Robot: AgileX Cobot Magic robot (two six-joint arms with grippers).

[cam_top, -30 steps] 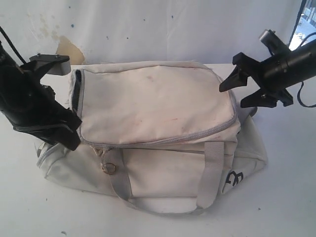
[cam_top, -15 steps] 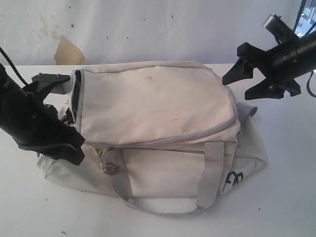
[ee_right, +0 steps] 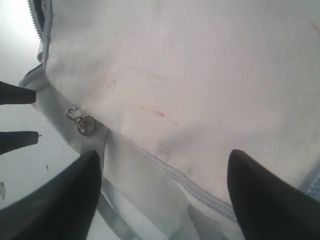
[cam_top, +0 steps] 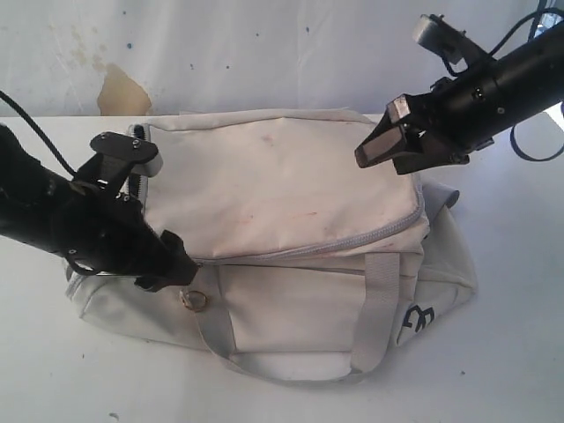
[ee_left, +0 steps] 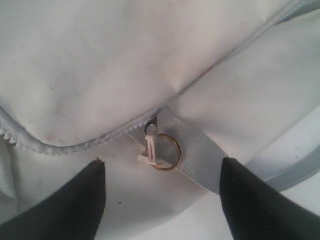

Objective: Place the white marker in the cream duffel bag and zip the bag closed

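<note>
Softly rumpled cream duffel bag [cam_top: 282, 176]; left gripper [ee_left: 161, 162] and right gripper [ee_right: 162, 152] spread, empty.

One marking is noted: a dark logo [cam_top: 420, 319] printed on the right-hand end panel of the cream duffel bag [cam_top: 282, 185], low down, just right of the grey webbing strap [cam_top: 374, 308] in the exterior view. It appears as a few rounded strokes, possibly letter forms, but is too small and skewed to read as definite characters. No other text, number or label is legible in any view.
</note>
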